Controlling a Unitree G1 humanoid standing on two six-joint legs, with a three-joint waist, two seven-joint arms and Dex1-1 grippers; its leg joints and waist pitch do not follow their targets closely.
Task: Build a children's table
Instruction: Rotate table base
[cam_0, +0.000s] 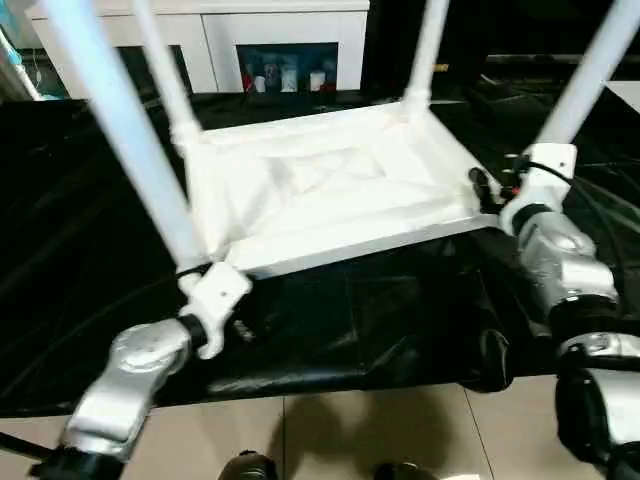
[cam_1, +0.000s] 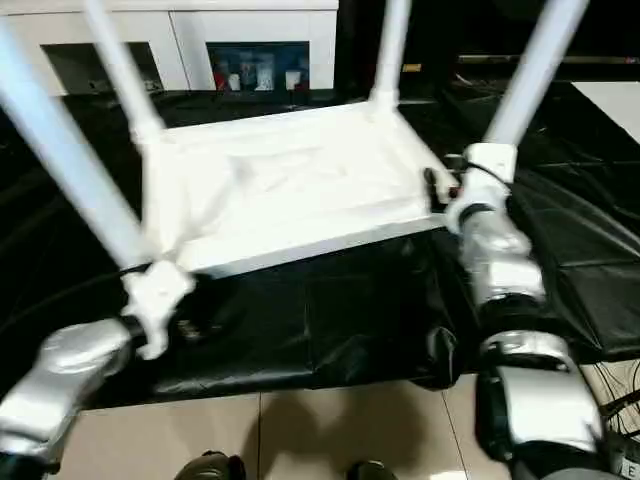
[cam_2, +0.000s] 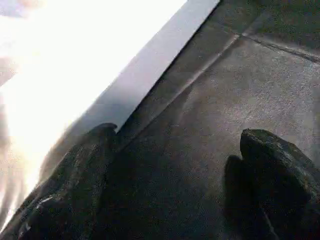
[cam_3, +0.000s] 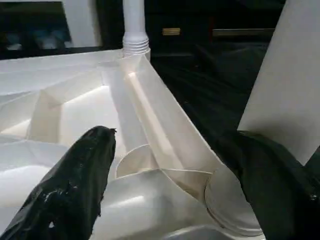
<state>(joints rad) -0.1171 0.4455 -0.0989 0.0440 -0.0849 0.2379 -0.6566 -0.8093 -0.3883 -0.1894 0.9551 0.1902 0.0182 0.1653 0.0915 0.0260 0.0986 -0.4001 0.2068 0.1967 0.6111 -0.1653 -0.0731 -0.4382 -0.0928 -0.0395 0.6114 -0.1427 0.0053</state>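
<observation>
White plastic rectangular table top (cam_0: 330, 190) lies ribbed side up on the black sheet-covered surface (cam_0: 400, 320), all four long white tapered tube legs (cam_0: 120, 130) standing in its corner sockets. Looks like assembly is nearly done; what's left is probably flipping it upright. Left gripper (cam_2: 175, 175) spread wide beside the top's near edge, holding nothing. Right gripper (cam_3: 175, 175) spread, straddling the near right corner socket.

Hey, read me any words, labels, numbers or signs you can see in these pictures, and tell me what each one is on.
No text can be read.
Items in the white cabinet opening behind the work: labels too small and blurred to read.
Yellowish plate on the dark furniture: no lettering legible.
The upside-down table top, its legs and the black sheet: no markings.
</observation>
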